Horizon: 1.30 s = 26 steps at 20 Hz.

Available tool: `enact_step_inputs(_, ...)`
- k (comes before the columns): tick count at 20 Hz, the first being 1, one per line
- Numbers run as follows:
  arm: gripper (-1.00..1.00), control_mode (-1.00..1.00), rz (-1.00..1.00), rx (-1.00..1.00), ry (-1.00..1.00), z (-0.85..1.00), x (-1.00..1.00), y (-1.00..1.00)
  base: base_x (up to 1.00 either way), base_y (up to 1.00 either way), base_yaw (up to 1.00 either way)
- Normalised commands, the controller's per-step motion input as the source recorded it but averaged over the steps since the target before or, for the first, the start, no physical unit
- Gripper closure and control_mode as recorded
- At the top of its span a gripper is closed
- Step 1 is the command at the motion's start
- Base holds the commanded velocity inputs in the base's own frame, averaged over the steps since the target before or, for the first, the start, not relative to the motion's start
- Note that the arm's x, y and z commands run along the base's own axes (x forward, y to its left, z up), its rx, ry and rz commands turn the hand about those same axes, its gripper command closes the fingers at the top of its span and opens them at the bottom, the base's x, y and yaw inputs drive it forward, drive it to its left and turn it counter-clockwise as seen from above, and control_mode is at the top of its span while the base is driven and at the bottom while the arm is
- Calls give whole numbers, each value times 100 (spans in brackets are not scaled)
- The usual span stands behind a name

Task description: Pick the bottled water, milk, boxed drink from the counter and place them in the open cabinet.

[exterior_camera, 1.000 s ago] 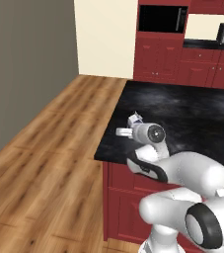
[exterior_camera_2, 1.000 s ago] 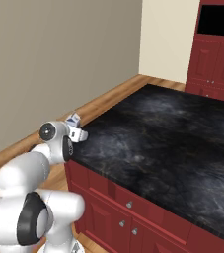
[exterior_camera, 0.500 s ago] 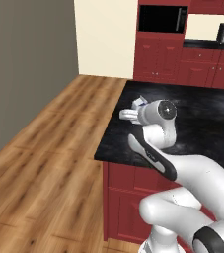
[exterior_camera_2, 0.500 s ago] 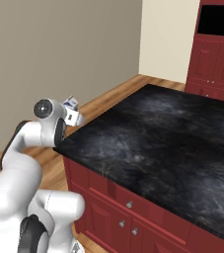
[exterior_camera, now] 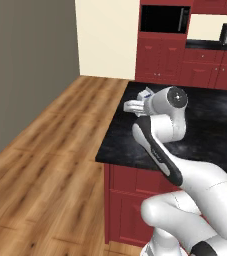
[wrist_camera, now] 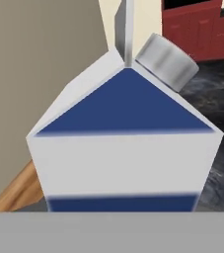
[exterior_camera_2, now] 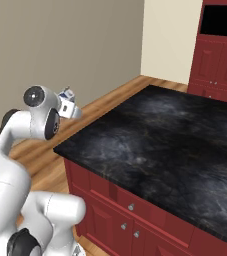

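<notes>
Raised since the earlier frame, the claw [exterior_camera: 141, 101] carried the milk [exterior_camera: 145, 95] higher, pinching the carton between its fingers, in the air above the surface [exterior_camera: 205, 125] at its near left corner, clear of the black stone.

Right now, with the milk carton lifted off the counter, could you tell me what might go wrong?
1. The milk carton hangs in the pincer above the counter near its left corner; a slip would likely drop it onto the black stone.
2. The open cabinet is far across the room, so a long carry could loosen the grip.
</notes>
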Motion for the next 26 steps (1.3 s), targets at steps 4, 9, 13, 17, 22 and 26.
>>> enact_step_inputs(4, 100, -100, 0, -2, 0, 32, -36, 0, 0, 0, 0)
enact_step_inputs(9, 100, -100, 2, 0, 0, 41, -45, 0, 0, 0, 0)
enact_step_inputs(13, 100, -100, 12, 0, 0, 19, -42, 0, 0, 0, 0)
enact_step_inputs(17, 100, -100, 13, 0, -1, 4, -48, 0, 0, 0, 0)
enact_step_inputs(22, 100, -100, 11, -6, 0, 6, -46, 0, 0, 0, 0)
enact_step_inputs(26, 100, -100, 1, -9, 0, 13, -51, 0, 0, 0, 0)
